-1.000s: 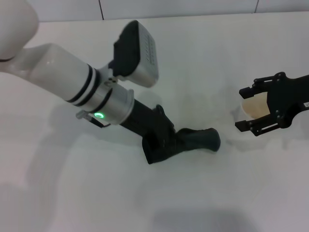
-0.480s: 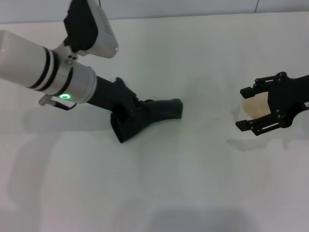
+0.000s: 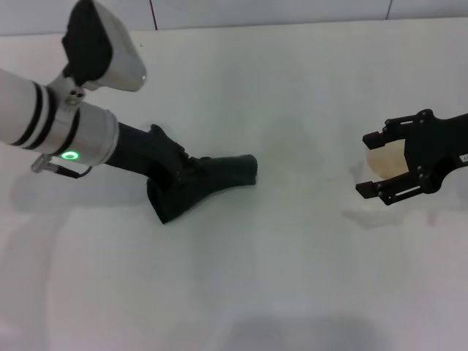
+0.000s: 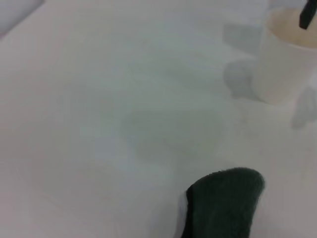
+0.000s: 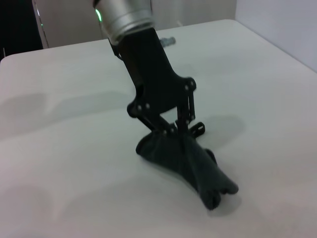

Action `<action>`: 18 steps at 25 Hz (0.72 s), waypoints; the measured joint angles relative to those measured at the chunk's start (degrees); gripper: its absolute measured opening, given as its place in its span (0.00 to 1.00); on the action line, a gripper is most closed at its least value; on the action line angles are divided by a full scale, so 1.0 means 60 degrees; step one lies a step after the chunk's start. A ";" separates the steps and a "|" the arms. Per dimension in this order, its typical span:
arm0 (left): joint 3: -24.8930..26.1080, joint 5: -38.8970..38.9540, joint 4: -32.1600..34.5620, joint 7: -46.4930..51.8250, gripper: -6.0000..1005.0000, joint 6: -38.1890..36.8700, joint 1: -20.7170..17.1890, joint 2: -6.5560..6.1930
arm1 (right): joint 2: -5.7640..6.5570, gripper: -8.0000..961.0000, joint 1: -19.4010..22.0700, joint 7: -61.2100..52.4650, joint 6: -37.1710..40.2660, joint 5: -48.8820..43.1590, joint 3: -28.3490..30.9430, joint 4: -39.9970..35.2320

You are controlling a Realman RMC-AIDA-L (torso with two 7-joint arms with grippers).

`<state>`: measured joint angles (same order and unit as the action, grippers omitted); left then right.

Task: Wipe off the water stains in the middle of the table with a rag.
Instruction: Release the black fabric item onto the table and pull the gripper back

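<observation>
The dark green-black rag (image 3: 216, 178) lies pressed on the white table (image 3: 292, 285), left of the middle. My left gripper (image 3: 175, 179) is shut on its near end. The right wrist view shows those fingers (image 5: 184, 119) pinching the rag (image 5: 198, 171) from above, its free end trailing on the tabletop. The rag's tip (image 4: 225, 203) shows in the left wrist view. The water stains show no distinct puddle, only a faint greyish patch (image 4: 168, 134) ahead of the rag. At the right, my right gripper (image 3: 369, 164) holds a white paper cup (image 3: 387, 161) between its fingers.
The paper cup (image 4: 285, 59) with its tan inside stands out beyond the rag in the left wrist view. A wall edge runs along the table's far side (image 3: 256, 22). My left arm's white forearm (image 3: 44, 117) reaches in from the left.
My left gripper has dragged the rag across the table to the left and slightly farther back, away from the cup. The right gripper and cup have stayed still.
</observation>
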<state>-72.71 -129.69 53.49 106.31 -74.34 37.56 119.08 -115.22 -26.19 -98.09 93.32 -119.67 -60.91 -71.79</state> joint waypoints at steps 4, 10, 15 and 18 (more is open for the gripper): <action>0.0223 0.0309 0.0765 -0.0192 0.12 -0.0471 -0.0604 0.0010 | 0.0007 0.87 -0.0001 0.0000 -0.0020 -0.0004 0.0039 0.0029; 0.0546 0.1071 0.1611 -0.0891 0.33 -0.0979 -0.1494 -0.0002 | 0.0041 0.87 0.0000 0.0000 0.0072 -0.0034 0.0309 0.0122; 0.1905 0.1505 0.1874 -0.2056 0.45 -0.2467 -0.1954 -0.0012 | 0.0092 0.87 -0.0021 -0.0006 0.0383 -0.0034 0.0577 0.0128; 0.3014 0.1723 0.1885 -0.2796 0.53 -0.3514 -0.2157 -0.0014 | 0.0094 0.87 -0.0047 -0.0002 0.0625 -0.0024 0.0781 0.0102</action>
<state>-54.62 -119.35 64.80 89.53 -95.42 24.62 119.00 -114.65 -26.47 -98.10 97.07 -119.81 -56.22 -71.18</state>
